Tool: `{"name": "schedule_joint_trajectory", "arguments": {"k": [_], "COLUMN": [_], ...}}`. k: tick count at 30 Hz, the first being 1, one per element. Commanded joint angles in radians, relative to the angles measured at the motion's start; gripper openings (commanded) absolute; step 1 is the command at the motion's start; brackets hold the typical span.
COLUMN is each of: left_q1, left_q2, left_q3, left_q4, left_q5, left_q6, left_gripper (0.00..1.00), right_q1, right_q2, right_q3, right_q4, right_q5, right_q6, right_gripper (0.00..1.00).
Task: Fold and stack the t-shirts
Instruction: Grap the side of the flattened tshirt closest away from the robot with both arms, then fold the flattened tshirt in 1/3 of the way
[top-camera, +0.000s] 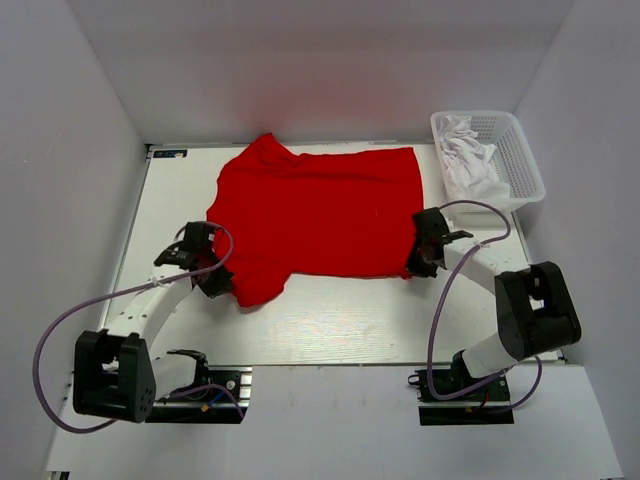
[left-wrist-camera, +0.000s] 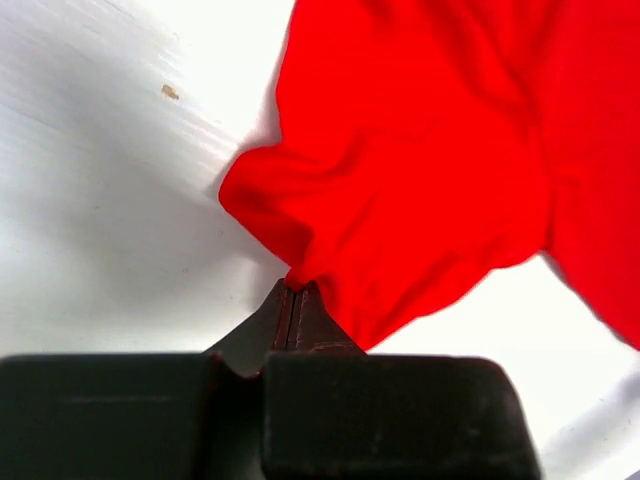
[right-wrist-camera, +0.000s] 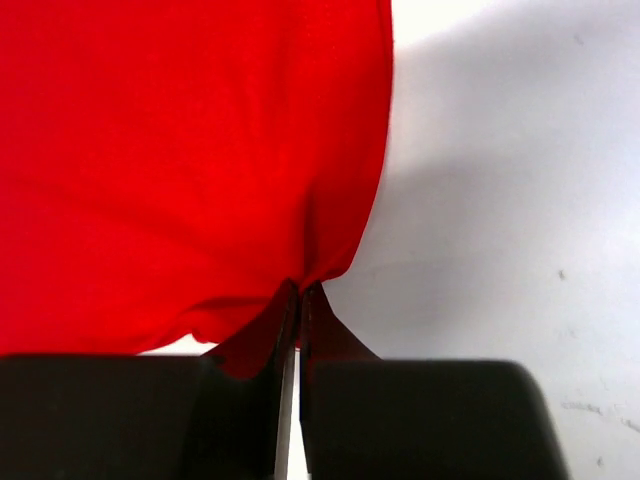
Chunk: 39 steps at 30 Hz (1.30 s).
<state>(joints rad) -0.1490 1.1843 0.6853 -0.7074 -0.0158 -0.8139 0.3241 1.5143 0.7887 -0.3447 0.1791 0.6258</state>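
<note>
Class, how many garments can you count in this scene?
2 at least: the red t-shirt spread on the table, and white fabric bunched in the basket at far right, which may hide more.

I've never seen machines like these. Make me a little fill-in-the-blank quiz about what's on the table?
The t-shirt spread on the table is ____ in colour.
The left tool and the right tool are both shut on the ____.
The basket at the table's far right corner holds crumpled cloth coloured ____.
Missing words: red; t-shirt; white.
</note>
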Motion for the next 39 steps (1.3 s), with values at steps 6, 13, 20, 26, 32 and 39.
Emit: {"name": "schedule_joint_trajectory", "arguments": {"k": [6,13,20,26,32,39], "left_q1": [-0.003,-0.003,-0.003,-0.003,-0.003,-0.003], "left_q2": [-0.198,-0.331,-0.393,-0.359,-0.195,0.102], "left_q3": [0.140,0.212,0.163,0.140,0.244,0.460], "left_q4": [-0.134,-0.407,-0.595,-0.483,-0.123,0.038], "left_q5": [-0.039,-0.003,0.073,0.137,0.155,0.122], "left_q6": [0.021,-0.033,-0.045,-0.022,0.025,0.044], "left_gripper": [0.00,0.00,0.00,0.00,0.00,0.00], "right_q1": [-0.002,-0.002,-0.002,0.000,-0.003,-0.013], "right_q2": [-0.146,-0.244,-0.313,-0.313,-0.197,-0.069], "right_q3": [0.050,0.052,-0.057,-0.085,0.035,0.194], "right_q4": [-0.146,-0.304,-0.392,-0.307,-0.284,-0.301], "right_q5": [0.071,0.017,-0.064,-0.118,-0.063,-0.015], "right_q6": [-0.017,-0.075,-0.083,-0.100,-0.147,-0.172], "right_gripper": [0.00,0.00,0.00,0.00,0.00,0.00]}}
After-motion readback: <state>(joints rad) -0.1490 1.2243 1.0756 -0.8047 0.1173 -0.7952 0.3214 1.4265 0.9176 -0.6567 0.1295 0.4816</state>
